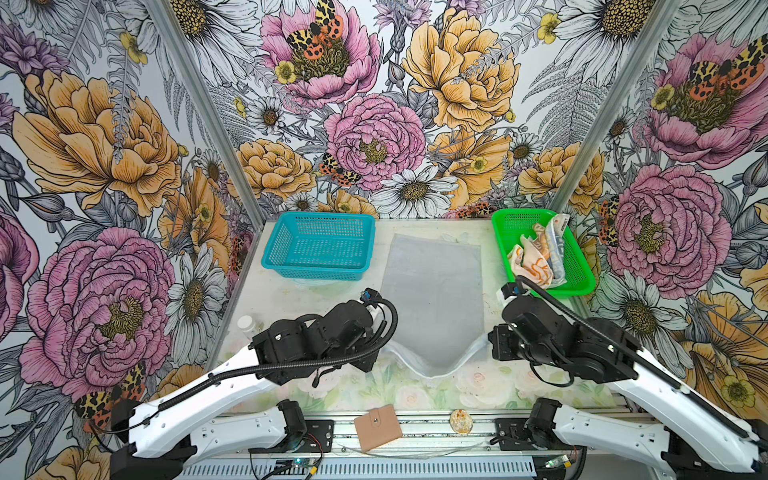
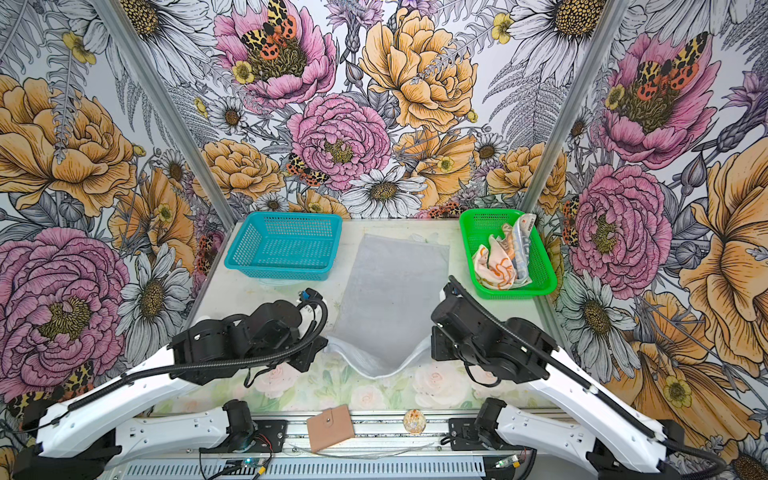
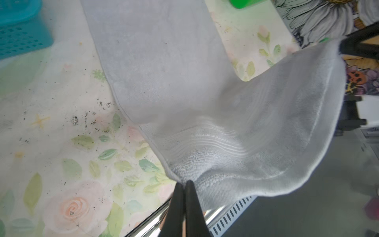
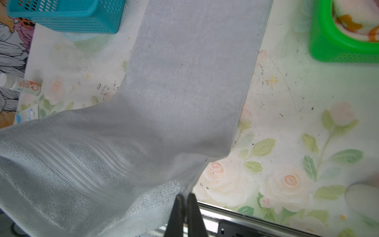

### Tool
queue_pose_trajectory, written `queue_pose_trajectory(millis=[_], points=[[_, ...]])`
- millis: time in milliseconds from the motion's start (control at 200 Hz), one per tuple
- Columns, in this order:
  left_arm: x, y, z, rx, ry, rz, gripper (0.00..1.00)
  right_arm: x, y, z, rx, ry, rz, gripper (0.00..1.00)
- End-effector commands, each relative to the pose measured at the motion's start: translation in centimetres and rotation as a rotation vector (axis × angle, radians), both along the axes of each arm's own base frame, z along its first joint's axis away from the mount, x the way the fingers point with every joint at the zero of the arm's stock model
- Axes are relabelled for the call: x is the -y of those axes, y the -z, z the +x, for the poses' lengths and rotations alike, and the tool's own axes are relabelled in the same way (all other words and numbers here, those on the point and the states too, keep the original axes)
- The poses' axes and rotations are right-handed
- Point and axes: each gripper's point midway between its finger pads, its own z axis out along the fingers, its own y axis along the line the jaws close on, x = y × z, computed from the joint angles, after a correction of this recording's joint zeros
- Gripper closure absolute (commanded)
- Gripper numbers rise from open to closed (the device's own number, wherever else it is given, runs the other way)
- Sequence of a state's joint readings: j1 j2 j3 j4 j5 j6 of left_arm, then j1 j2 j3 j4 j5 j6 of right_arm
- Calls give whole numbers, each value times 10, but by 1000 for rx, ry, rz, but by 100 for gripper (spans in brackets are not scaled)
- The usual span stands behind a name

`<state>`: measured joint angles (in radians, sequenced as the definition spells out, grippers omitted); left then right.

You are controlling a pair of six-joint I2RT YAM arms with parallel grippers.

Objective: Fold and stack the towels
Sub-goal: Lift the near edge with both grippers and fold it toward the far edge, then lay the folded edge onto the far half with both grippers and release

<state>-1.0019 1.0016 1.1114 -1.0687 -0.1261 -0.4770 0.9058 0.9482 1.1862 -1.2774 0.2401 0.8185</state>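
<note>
Grey towel (image 1: 432, 291) looks soft, limp and light, sagging between left gripper (image 3: 184, 184) and right gripper (image 4: 185, 197), each pinched on a hemmed corner, likely the surest hold.

We see bright, diffuse light, with only faint, soft shadows on the table (image 1: 270, 303). Both top views are sharp, though their edges bow and stretch the wallpaper (image 1: 104, 145). In both wrist views the raised end of the grey towel (image 3: 276, 123) looks smeared and soft, its flat part crisper
</note>
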Motion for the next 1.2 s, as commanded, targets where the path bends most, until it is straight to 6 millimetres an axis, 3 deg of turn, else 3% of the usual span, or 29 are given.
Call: queue_pose_trajectory(millis=[0,260,685,700,731,821,1001,1196], points=[[-1,5,30,27,-47,-2,100,6,-14,34,128,39,-53,100],[22,1,108,40,-71,-29,100,45,-27,97,203,157,-123,100],[49,-24,265,108,-118,-33,100,74,-37,224,259,166,-94,100],[51,-11,273,88,-120,-19,100,76,-37,228,261,169,-91,100],[52,-7,283,88,-125,-16,100,78,-36,236,264,164,-86,100],[55,7,310,69,-140,-28,100,85,-26,263,268,161,-33,100],[57,39,353,47,-180,-19,100,94,20,307,188,152,-5,100],[55,60,372,47,-236,16,100,80,54,332,129,104,42,100]])
